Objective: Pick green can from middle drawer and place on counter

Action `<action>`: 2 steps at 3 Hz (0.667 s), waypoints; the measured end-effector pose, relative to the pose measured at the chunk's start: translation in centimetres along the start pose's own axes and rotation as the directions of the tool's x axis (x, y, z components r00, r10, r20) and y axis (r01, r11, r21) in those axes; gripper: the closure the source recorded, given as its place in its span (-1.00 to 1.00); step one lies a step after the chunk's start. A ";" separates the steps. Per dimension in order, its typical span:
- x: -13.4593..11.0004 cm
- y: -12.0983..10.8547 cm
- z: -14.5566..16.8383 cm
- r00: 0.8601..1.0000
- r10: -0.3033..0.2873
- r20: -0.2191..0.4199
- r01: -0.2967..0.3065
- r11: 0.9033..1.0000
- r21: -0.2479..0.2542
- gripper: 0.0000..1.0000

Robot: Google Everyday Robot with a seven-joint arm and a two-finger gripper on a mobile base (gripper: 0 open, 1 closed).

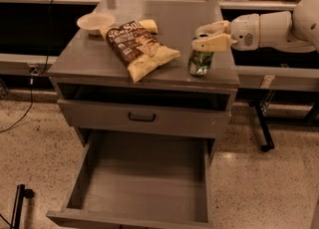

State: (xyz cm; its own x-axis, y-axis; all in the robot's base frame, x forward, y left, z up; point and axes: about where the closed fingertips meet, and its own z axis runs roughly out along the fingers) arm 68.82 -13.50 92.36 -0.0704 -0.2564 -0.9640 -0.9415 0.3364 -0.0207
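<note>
The green can (pixel 200 62) stands upright on the counter (pixel 179 21), near its front right corner. My gripper (pixel 203 36) reaches in from the right at the can's top, with its pale fingers (pixel 212 44) on either side of the lid and hiding it. It is opening around the can. The middle drawer (pixel 144 183) is pulled out wide below, and its grey floor is bare.
A brown and yellow chip bag (pixel 139 46) lies on the counter's left half. A pale bowl (pixel 94 22) sits at the back left corner. A closed drawer front with a dark handle (pixel 141 118) is above the open drawer. A long ledge runs behind the cabinet.
</note>
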 end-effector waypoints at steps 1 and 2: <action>0.0 0.1 0.3 1.000 0.000 0.001 0.000 1.000 -0.005 -0.77; 0.0 0.1 0.6 1.000 0.000 0.001 0.000 1.000 -0.009 -1.00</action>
State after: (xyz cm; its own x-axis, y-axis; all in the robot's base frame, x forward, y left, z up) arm 68.88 -12.94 92.23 -0.0705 -0.2554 -0.9643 -0.9444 0.3282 -0.0179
